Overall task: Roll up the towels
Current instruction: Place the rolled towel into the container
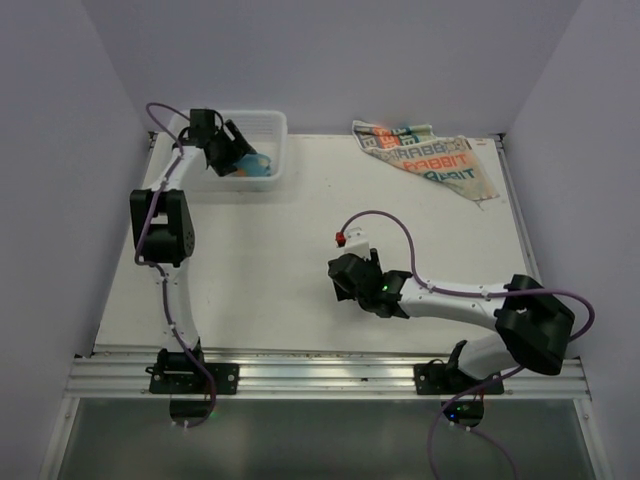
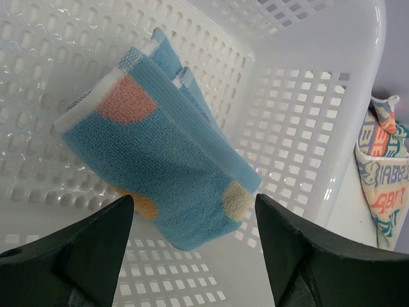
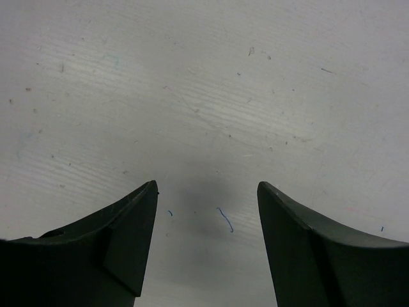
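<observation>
A light blue towel (image 2: 160,153) with orange and cream dots lies bundled in layers on the floor of the white slatted basket (image 2: 307,128). My left gripper (image 2: 194,198) hovers open just over it, one finger on each side of its near corner and neither touching it. From above, the left gripper (image 1: 243,155) reaches into the basket (image 1: 270,125) at the blue towel (image 1: 257,166). The cream "RABBIT" towel (image 1: 430,155) lies crumpled and spread at the table's far right, with its edge (image 2: 380,173) showing beyond the basket. My right gripper (image 1: 342,280) stands open and empty over bare table (image 3: 204,96) at mid-table.
The basket sits at the far left corner of the white table (image 1: 270,260). Purple walls close in at the back and on both sides. A metal rail (image 1: 320,372) carrying both arm bases runs along the near edge.
</observation>
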